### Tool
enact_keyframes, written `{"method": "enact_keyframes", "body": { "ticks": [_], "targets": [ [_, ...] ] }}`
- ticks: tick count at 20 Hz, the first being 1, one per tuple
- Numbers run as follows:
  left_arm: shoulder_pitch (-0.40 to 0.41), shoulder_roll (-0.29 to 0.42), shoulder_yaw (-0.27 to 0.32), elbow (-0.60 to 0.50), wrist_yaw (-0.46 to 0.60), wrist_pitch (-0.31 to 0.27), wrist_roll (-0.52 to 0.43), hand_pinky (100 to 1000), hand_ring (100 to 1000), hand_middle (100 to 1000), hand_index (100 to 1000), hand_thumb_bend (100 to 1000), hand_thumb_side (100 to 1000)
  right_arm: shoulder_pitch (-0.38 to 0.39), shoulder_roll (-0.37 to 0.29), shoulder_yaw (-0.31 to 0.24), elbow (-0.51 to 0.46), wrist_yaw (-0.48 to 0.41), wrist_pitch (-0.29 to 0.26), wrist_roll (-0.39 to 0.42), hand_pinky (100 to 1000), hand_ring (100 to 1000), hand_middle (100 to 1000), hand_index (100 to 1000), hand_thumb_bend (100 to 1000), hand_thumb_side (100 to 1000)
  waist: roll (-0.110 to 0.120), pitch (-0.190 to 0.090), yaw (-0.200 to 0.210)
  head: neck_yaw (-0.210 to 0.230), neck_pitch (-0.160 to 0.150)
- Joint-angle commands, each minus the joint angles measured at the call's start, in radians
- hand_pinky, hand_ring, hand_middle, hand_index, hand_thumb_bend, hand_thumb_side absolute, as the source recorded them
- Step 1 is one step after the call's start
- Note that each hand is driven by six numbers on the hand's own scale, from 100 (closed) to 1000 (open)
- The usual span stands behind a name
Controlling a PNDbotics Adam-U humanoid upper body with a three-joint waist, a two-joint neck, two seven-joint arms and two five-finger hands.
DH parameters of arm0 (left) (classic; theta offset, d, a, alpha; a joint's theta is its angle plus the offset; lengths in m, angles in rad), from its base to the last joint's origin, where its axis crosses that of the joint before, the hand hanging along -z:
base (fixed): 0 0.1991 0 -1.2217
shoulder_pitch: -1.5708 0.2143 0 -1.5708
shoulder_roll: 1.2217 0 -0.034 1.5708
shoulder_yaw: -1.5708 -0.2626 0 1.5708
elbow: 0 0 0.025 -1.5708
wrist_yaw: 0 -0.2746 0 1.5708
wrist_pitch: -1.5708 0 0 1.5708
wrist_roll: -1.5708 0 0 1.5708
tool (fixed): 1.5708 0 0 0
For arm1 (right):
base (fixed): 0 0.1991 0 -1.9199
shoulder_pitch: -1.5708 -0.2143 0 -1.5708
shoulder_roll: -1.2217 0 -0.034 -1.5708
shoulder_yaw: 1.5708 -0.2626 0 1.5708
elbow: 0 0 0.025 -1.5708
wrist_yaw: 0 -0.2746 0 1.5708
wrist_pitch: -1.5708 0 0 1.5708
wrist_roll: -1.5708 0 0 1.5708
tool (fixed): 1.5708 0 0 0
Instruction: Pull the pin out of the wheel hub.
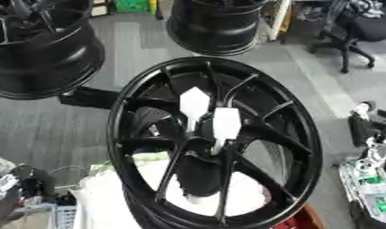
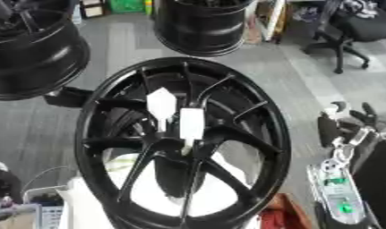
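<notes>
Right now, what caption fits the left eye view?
Two white pins stand in the black wheel hub; right hand waits beside.

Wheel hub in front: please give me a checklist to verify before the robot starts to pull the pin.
1. Wheel hub in view, facing the camera: ok.
2. White tags near the hub centre visible and uncovered: ok.
3. Pin itself identified: cannot tell; only the white tags show.
4. Right hand near the wheel, not yet touching it: ok.
5. Left hand visible: partly, at the left edge.
6. Other wheels apart from the hub: ok.
</notes>
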Motion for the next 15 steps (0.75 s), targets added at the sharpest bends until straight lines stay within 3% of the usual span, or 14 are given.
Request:
{"method": "enact_keyframes", "body": {
  "ticks": [1, 15],
  "targets": [
    [-0.012, 0.006, -0.001, -0.014, 0.003, -0.006, -0.001, 555, 488, 484, 643, 100, 1000, -0.008, -0.012, 0.006, -0.006, -0.001, -0.013, 0.000, 549, 563, 684, 871, 100, 378, 0.004, -0.007, -0.003, -0.003, -0.003],
    [-0.010, 0.006, -0.002, -0.013, 0.006, -0.009, -0.001, 556, 490, 485, 643, 100, 1000, -0.008, -0.007, -0.006, 0.011, -0.009, -0.014, 0.000, 549, 562, 674, 865, 100, 405, 0.009, -0.010, -0.009, -0.001, -0.003]
  ]
}}
